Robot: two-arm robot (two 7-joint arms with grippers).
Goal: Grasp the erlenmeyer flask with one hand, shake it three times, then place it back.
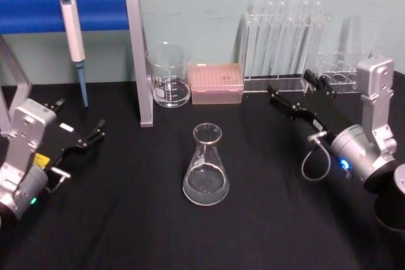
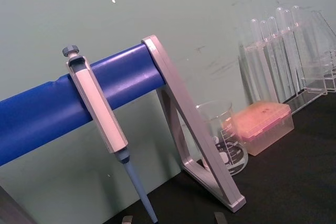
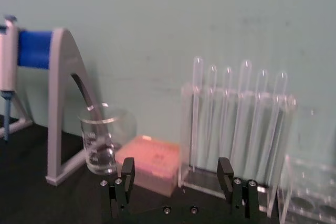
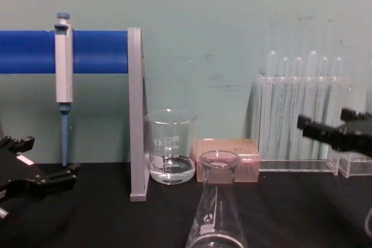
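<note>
The erlenmeyer flask [image 1: 205,169] stands upright on the black table, near its middle, with a little clear liquid in its wide base. From the chest it shows close up [image 4: 218,216]. My left gripper [image 1: 90,136] hovers low at the left, open and holding nothing, well apart from the flask; its two fingertips [image 2: 220,216] are spread. To the right and behind the flask, my right gripper [image 1: 297,94] is open too, its fingers [image 3: 224,169] wide apart and pointing toward the back wall. Both also appear from the chest: left gripper [image 4: 43,161], right gripper [image 4: 334,121].
A glass beaker [image 1: 169,77] with some liquid and a pink tip box [image 1: 216,83] stand behind the flask. A test tube rack [image 1: 281,42] and a second clear rack [image 1: 342,71] are at back right. A pipette [image 1: 73,30] hangs on the blue stand [image 1: 101,9].
</note>
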